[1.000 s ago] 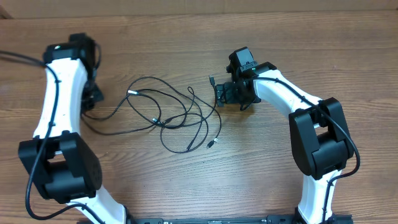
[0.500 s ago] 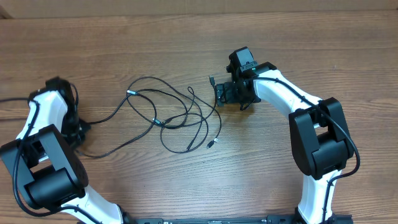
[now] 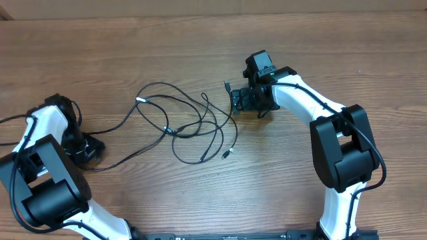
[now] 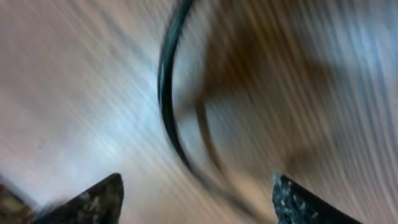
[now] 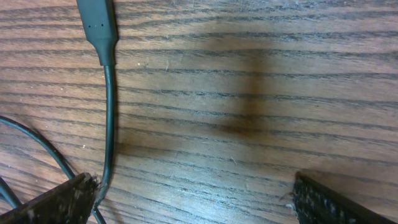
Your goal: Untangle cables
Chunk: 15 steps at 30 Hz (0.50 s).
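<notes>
Several thin black cables (image 3: pixel 160 83) lie in a loose tangle on the wooden table, mid-frame in the overhead view. One strand (image 3: pixel 127 157) trails left toward my left gripper (image 3: pixel 92 148), which sits low at the left. In the blurred left wrist view that gripper (image 4: pixel 196 180) stands open, and a curved black cable (image 4: pixel 166 106) lies on the wood ahead of its fingers. My right gripper (image 3: pixel 241 101) rests open at the tangle's right edge. In the right wrist view a cable with a black plug end (image 5: pixel 97 22) runs down beside my right gripper's (image 5: pixel 193 186) left fingertip (image 5: pixel 59 205).
Thicker black cords (image 3: pixel 13 120) run off the left edge behind the left arm. Both arm bases stand at the near edge. A silver-tipped plug (image 3: pixel 140 99) and a small plug (image 3: pixel 227 154) lie at the tangle's edges.
My left arm has swung from the far left toward the near edge, drawing one strand out to the left. Its gripper then opened. The right arm has not moved.
</notes>
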### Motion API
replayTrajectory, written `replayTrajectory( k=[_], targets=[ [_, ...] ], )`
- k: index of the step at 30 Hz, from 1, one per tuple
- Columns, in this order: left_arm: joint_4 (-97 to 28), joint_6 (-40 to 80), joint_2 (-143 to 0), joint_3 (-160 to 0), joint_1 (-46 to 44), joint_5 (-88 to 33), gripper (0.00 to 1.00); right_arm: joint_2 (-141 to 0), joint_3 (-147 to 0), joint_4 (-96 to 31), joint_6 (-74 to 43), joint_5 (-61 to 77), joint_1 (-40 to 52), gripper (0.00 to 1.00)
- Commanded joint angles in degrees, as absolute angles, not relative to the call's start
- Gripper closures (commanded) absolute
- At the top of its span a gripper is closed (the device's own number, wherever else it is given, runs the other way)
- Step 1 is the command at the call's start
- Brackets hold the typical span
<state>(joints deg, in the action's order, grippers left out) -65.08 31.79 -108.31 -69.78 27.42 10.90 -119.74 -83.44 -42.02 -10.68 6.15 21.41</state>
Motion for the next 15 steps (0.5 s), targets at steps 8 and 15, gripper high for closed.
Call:
replayTrajectory(
  k=[8, 15],
  targets=[
    [-76.9, 25.3, -108.6, -90.1, 27.0, -9.3, 0.19, -121.0, -81.4, -41.2, -10.6, 6.5, 21.2, 0.00],
    [-75.0, 25.1, -108.7, -87.7, 23.0, -16.3, 0.18, -121.0, -81.4, -40.5, -10.6, 6.5, 21.2, 0.00]
  ],
)
